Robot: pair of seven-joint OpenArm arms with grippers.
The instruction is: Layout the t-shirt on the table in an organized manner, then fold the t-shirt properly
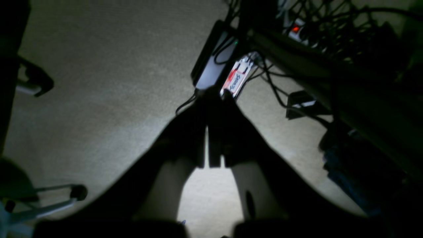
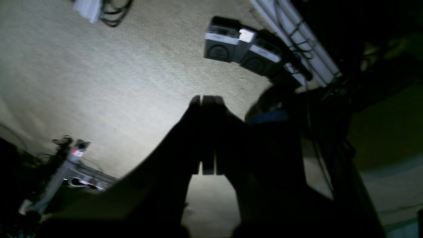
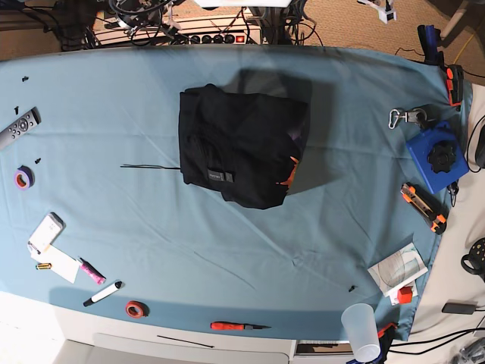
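Observation:
The black t-shirt (image 3: 239,144) lies as a compact, roughly rectangular bundle in the middle of the light blue table (image 3: 364,227). A small label (image 3: 220,176) shows near its front edge, and orange and purple print peeks out at its right side. Neither arm appears in the base view. The left wrist view looks down at a carpeted floor, where my left gripper (image 1: 214,94) is shut with nothing in it. My right gripper (image 2: 206,98) is likewise shut and empty over the floor in the right wrist view.
Around the table edges lie a remote (image 3: 17,127), a purple tape roll (image 3: 23,177), a blue box (image 3: 436,155), a plastic cup (image 3: 362,330) and a red screwdriver (image 3: 236,326). Cables and power bricks (image 1: 211,62) sit on the floor.

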